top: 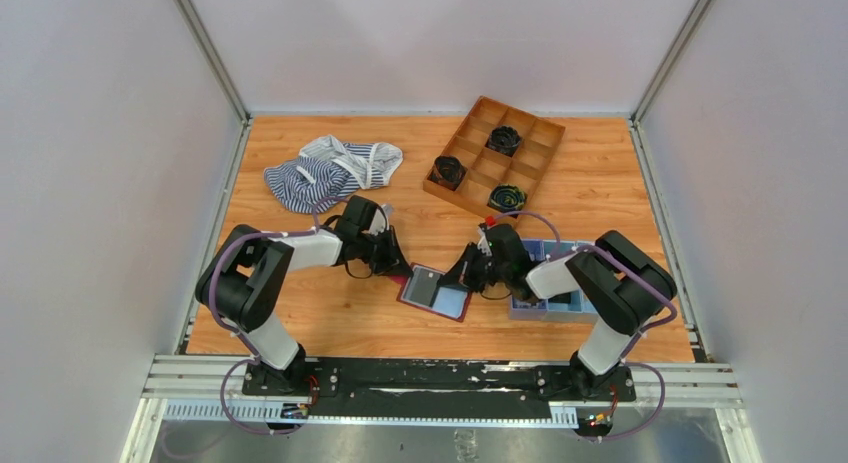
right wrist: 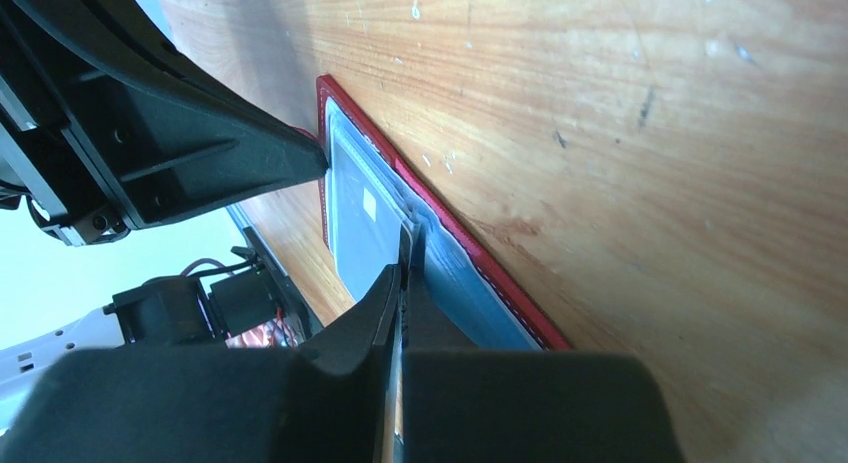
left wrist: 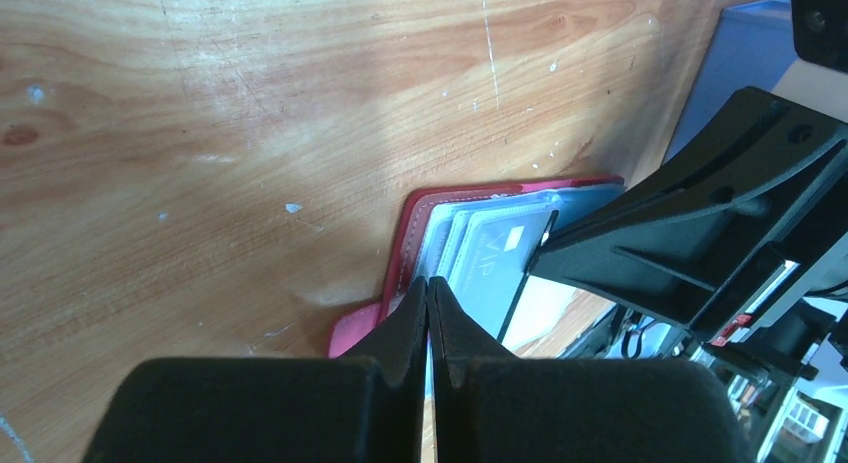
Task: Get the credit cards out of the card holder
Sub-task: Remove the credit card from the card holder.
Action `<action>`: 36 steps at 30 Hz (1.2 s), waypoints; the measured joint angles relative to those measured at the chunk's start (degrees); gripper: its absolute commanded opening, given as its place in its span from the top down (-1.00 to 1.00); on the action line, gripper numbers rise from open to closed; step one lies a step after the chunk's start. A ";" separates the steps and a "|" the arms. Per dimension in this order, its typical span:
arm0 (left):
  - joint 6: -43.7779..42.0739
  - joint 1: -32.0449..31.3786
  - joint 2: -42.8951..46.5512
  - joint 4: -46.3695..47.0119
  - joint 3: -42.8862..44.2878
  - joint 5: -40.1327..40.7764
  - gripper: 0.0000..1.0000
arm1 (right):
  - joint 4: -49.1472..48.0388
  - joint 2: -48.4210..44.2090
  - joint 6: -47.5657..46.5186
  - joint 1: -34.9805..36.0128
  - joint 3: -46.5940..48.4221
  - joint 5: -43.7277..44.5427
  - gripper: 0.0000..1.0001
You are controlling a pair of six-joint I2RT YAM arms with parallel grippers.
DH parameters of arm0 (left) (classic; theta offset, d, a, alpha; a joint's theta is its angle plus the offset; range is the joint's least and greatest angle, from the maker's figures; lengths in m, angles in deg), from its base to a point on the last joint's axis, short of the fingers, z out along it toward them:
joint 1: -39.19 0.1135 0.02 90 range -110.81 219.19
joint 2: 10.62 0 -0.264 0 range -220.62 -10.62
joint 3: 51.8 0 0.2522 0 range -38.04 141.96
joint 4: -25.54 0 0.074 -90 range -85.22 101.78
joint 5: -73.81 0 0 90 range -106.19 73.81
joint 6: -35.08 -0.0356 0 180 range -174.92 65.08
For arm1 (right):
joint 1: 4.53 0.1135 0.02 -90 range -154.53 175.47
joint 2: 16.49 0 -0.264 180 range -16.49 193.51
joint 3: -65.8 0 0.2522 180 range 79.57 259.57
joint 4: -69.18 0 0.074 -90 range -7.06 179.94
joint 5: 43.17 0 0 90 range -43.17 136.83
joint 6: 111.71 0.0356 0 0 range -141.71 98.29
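Observation:
The maroon card holder (top: 412, 291) lies open on the wooden table between my two grippers, its pale blue-grey pockets facing up. My left gripper (top: 401, 269) is shut on its left edge, next to the strap tab (left wrist: 352, 335); the left wrist view shows the fingertips pinched together at the red border (left wrist: 408, 245). A pale grey-blue credit card (left wrist: 495, 255) sits in the pockets. My right gripper (top: 462, 275) is shut at the holder's middle, its tips pinching the edge of a pale card (right wrist: 358, 215) beside the red border (right wrist: 452, 226). Other cards are hidden.
A light-blue rectangular tray (top: 548, 307) lies under my right arm. A wooden divided tray (top: 528, 151) with black rolled coils stands at the back right. A striped cloth (top: 325, 173) lies at the back left. Walls close in the table on three sides.

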 measured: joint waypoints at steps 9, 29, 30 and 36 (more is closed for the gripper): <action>-0.02 0.04 -0.02 -0.85 0.00 0.81 1.00 | -0.37 -3.52 0.85 0.02 -3.19 0.72 1.00; -2.89 6.32 6.56 -6.60 -3.61 4.48 1.00 | 11.13 0.44 -10.97 0.00 9.60 -1.49 1.00; -3.10 6.60 6.71 -6.95 -3.69 4.61 1.00 | 10.99 0.57 -10.88 -0.04 9.44 -1.70 1.00; -3.76 6.93 6.78 -7.45 -3.78 4.61 1.00 | 6.56 1.01 -8.55 -0.94 4.76 -3.41 0.99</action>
